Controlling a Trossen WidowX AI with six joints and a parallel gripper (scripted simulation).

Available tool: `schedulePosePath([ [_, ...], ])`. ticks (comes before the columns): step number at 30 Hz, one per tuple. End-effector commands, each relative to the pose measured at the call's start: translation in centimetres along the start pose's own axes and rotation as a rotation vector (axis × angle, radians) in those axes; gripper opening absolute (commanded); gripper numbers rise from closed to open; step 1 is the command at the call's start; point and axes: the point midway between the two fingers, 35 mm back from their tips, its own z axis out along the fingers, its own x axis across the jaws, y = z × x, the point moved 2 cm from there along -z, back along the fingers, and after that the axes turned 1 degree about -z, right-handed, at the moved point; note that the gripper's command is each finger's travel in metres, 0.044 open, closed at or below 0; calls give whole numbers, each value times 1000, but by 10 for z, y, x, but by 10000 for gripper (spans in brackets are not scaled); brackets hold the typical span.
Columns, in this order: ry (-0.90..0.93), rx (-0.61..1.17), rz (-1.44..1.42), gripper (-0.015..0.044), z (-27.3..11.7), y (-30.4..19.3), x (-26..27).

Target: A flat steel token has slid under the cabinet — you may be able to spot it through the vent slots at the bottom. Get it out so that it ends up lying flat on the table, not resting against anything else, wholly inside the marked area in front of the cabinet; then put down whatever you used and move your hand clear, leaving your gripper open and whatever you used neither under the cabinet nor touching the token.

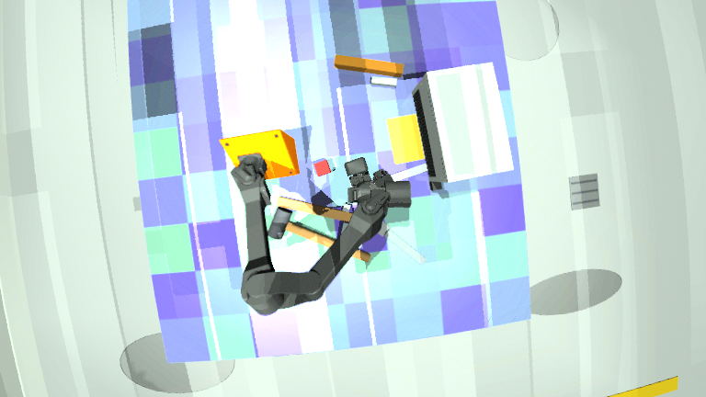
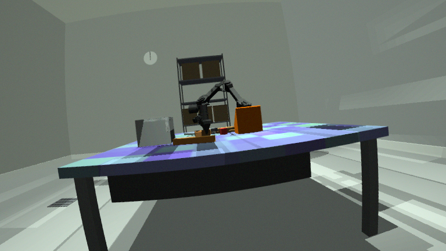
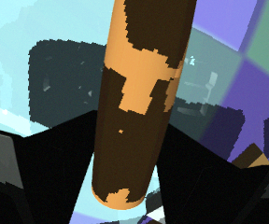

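we hold a round wooden handle [image 3: 136, 93] clamped in our gripper [image 1: 370, 194] [image 2: 206, 132] [image 3: 129, 123], low over the table [image 1: 276, 327] [image 2: 263, 146]. a pale strip [image 1: 411, 172] reaches the front of the cabinet [image 1: 471, 122] [image 2: 154, 132], beside the yellow marked area [image 1: 404, 139]. we cannot make out the steel token or tell its place.
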Motion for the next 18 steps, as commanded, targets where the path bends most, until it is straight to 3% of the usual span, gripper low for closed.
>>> schedulePosePath([
  [1, -2, -3, 6, 0, 0, 5, -1],
  [18, -2, -3, 6, 0, 0, 25, -2],
])
